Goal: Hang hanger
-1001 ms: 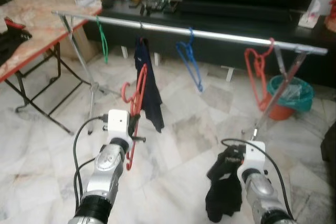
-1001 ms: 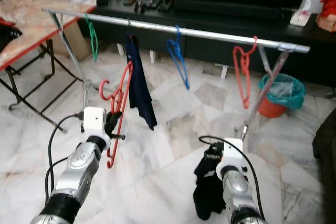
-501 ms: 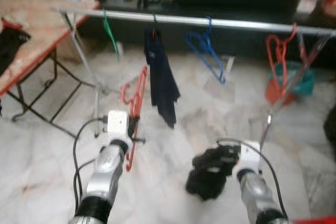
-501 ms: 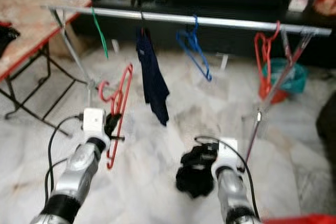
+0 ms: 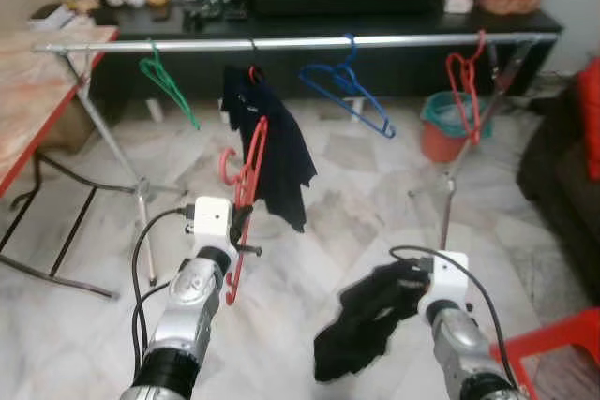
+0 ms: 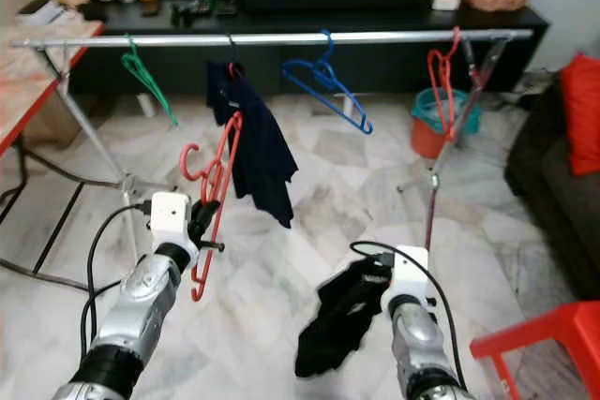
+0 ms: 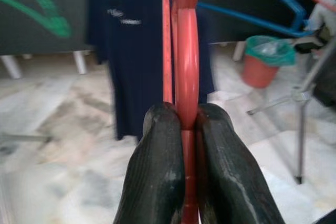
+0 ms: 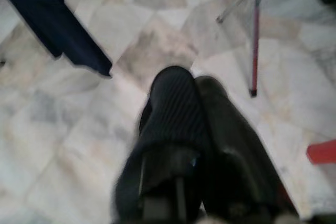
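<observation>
Left gripper (image 7: 181, 124) clamped on red hanger (image 5: 246, 185), fingers (image 7: 157, 166) pinching lower shaft; hanger stands upright above gripper, hook (image 5: 228, 162) curling toward robot's left, held in air short of rail (image 5: 281, 42). Beyond it on rail: green hanger (image 5: 169, 86), navy shirt (image 5: 272, 152), blue hanger (image 5: 347, 100), another red hanger (image 5: 464, 81) near far end. Right gripper (image 8: 197, 114) closed on black garment (image 5: 361, 320), cloth drooping below it over marble floor (image 5: 347, 213). Teal bin (image 5: 445, 124) behind rack leg.
</observation>
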Motion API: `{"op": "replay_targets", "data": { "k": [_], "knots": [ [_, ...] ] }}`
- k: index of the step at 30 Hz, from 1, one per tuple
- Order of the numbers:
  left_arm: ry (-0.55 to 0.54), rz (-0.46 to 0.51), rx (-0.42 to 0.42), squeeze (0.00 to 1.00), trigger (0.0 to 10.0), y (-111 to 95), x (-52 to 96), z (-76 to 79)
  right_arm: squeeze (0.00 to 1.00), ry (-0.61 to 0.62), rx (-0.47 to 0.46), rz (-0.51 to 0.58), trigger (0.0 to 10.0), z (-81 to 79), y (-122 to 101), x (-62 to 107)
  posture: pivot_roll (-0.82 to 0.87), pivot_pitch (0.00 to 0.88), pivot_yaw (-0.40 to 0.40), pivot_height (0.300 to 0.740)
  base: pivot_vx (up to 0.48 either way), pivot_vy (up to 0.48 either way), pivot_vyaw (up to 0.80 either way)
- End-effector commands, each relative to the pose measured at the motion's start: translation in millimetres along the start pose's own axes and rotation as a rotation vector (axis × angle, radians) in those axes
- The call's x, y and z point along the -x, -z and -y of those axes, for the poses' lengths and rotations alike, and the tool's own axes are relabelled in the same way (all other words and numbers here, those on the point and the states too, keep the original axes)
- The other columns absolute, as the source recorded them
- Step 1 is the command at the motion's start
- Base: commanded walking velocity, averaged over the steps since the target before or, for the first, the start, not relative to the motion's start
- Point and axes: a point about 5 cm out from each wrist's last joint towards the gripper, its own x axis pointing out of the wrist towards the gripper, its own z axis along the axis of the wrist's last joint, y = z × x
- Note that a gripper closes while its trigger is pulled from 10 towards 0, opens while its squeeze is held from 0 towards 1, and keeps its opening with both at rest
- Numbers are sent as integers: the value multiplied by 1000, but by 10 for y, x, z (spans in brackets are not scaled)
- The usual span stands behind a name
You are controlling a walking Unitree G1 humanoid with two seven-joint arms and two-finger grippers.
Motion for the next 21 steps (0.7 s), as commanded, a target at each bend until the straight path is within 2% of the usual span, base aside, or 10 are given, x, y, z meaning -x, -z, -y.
{"op": "replay_targets", "data": {
  "k": [1,21],
  "knots": [
    [-15,-11,-9,0,10000,15,22,-61,0,-23,0,31,10000,-80,-67,-26,-78,30,58,740,0,0,0],
    [12,-1,-8,0,10000,10,45,-9,0,-3,-19,76,10000,-48,-179,-55,-69,50,65,740,0,0,0]
  ]
}}
